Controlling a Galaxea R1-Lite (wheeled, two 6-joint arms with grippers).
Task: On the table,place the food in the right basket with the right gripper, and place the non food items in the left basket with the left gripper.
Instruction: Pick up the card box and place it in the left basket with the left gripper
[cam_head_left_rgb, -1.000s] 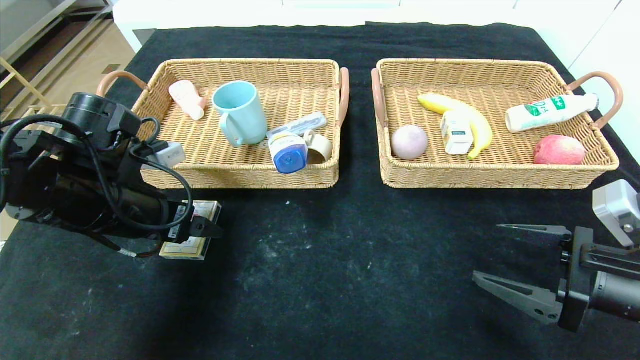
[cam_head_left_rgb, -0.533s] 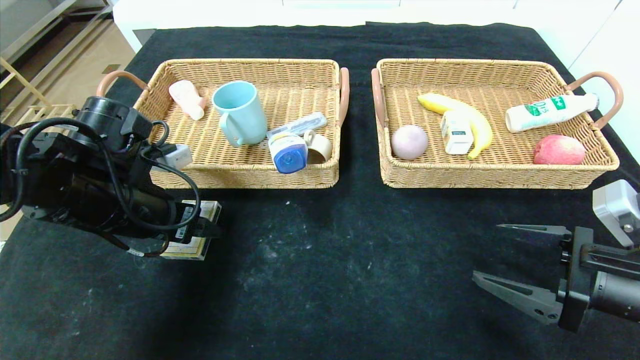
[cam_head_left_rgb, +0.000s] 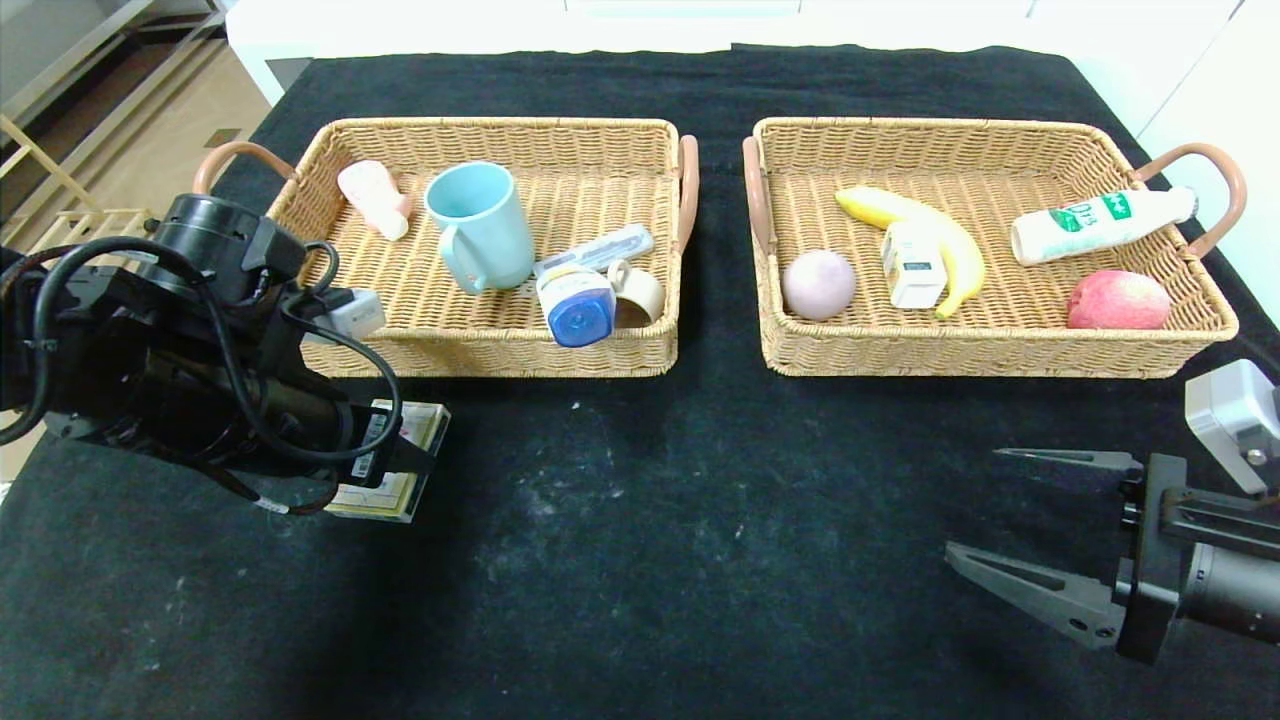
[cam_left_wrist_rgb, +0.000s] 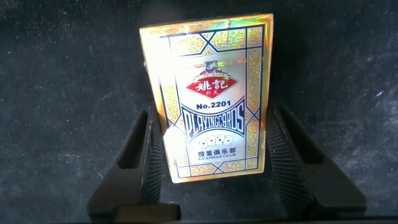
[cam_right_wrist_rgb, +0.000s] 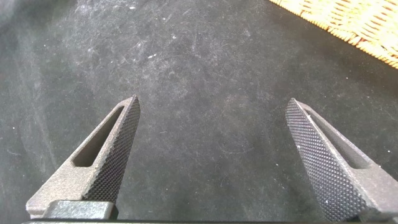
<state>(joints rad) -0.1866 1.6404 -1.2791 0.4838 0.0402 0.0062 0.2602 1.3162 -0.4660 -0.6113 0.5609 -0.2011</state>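
Observation:
The playing-card box (cam_head_left_rgb: 422, 424), gold with blue print, lies on the black table (cam_head_left_rgb: 650, 520) in front of the left basket (cam_head_left_rgb: 450, 352). My left gripper (cam_head_left_rgb: 405, 460) is down over it, and in the left wrist view its fingers (cam_left_wrist_rgb: 154, 149) press both long sides of the box (cam_left_wrist_rgb: 211, 93). The teal mug (cam_head_left_rgb: 480, 225), the blue-capped bottle (cam_head_left_rgb: 575, 300) and the beige cup (cam_head_left_rgb: 640, 292) lie in the left basket. A banana (cam_head_left_rgb: 955, 245), a juice carton (cam_head_left_rgb: 912, 265) and an egg-shaped ball (cam_head_left_rgb: 818, 284) lie in the right basket (cam_head_left_rgb: 950, 355). My right gripper (cam_head_left_rgb: 975, 502) hovers open at the front right, holding nothing.
A pale pink tube (cam_head_left_rgb: 372, 198) leans in the left basket's far corner. A red apple (cam_head_left_rgb: 1117, 300) and a white bottle with green print (cam_head_left_rgb: 1095, 225) are also in the right basket. Bare cloth lies under the right gripper (cam_right_wrist_rgb: 212, 102).
My left gripper's fingers have come together onto the sides of the card box, which has turned slightly on the cloth. The right arm has not moved.

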